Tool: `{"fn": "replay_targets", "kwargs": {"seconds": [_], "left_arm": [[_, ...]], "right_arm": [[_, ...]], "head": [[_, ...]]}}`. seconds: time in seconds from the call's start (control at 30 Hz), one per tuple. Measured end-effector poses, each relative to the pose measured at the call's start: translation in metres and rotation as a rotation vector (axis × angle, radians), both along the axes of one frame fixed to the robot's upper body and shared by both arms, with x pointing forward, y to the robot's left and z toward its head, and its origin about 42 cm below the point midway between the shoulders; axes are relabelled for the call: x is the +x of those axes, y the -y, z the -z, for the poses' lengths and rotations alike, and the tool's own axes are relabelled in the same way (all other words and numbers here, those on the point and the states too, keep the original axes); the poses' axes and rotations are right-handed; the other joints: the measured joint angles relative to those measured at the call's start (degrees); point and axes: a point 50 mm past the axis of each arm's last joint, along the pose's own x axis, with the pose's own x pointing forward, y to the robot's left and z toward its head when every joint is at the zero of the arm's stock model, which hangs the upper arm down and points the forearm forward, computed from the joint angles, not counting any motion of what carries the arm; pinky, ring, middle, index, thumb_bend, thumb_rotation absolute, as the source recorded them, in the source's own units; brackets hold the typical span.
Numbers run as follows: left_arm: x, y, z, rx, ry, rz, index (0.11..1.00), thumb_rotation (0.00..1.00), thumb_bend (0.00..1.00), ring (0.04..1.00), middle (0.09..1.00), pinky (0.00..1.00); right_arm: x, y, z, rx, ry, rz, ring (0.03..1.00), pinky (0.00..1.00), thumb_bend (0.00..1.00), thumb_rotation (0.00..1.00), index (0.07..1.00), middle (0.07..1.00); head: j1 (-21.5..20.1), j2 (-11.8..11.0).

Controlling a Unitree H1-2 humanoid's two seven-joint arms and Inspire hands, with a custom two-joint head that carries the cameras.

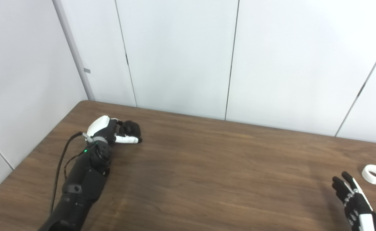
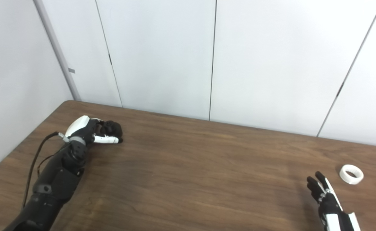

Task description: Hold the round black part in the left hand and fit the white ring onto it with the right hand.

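From my remote seat, the left hand (image 1: 112, 130) rests low at the far left of the brown worktop (image 1: 207, 166), its fingers curled around the round black part (image 1: 131, 127), with the white thumb lying along the near side of it. Black against black, I cannot tell how firmly the part is gripped. Well apart, at the near right edge, my right hand (image 2: 327, 199) holds nothing, its fingers extended and slightly spread, pointing away from me. The white ring (image 2: 351, 174) lies flat on the worktop just beyond and to the right of those fingertips, near but not touching.
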Motion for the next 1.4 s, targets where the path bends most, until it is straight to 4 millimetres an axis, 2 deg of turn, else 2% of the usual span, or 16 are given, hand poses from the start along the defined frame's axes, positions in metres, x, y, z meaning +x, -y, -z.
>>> {"fn": "replay_targets", "kwargs": {"seconds": [0.53, 0.63, 0.83, 0.87, 0.9, 0.97, 1.4], "left_arm": [[0.002, 0.005, 0.001, -0.006, 0.007, 0.008, 0.791, 0.33, 0.87, 0.984, 0.916, 1.00], [0.002, 0.005, 0.001, 0.007, 0.012, 0.009, 0.761, 0.30, 0.86, 0.975, 0.906, 1.00], [0.002, 0.009, 0.001, 0.049, 0.050, 0.003, 0.609, 0.12, 0.78, 0.941, 0.849, 1.00], [0.002, 0.009, 0.001, 0.053, 0.058, 0.006, 0.549, 0.08, 0.66, 0.933, 0.833, 1.00], [0.001, 0.010, 0.001, 0.063, 0.071, 0.006, 0.517, 0.06, 0.59, 0.927, 0.822, 1.00], [-0.001, 0.011, 0.003, 0.079, 0.089, 0.011, 0.491, 0.05, 0.53, 0.920, 0.807, 1.00], [-0.003, 0.009, 0.004, 0.128, 0.107, 0.038, 0.485, 0.04, 0.52, 0.904, 0.770, 1.00]], "right_arm": [[0.000, 0.001, 0.000, 0.000, 0.006, 0.003, 0.926, 0.95, 0.67, 1.00, 0.937, 0.900], [0.000, 0.001, 0.000, 0.000, 0.007, 0.004, 0.914, 0.94, 0.67, 1.00, 0.936, 0.896], [0.000, 0.002, -0.001, 0.005, 0.008, 0.005, 0.923, 0.95, 0.68, 1.00, 0.939, 0.900], [0.000, 0.002, -0.001, 0.004, 0.009, 0.005, 0.921, 0.95, 0.68, 1.00, 0.938, 0.899], [0.000, 0.002, -0.001, 0.004, 0.009, 0.005, 0.921, 0.94, 0.68, 1.00, 0.936, 0.897], [0.000, 0.002, -0.001, 0.004, 0.009, 0.006, 0.920, 0.94, 0.68, 1.00, 0.934, 0.896], [0.001, 0.003, 0.000, 0.014, 0.009, 0.005, 0.923, 0.95, 0.68, 1.00, 0.936, 0.898]], "head": [[-0.2, 0.1], [-0.1, 0.3], [0.4, 0.4], [0.4, 0.4], [0.4, 0.4], [0.5, 0.4], [0.7, 0.4]]}}
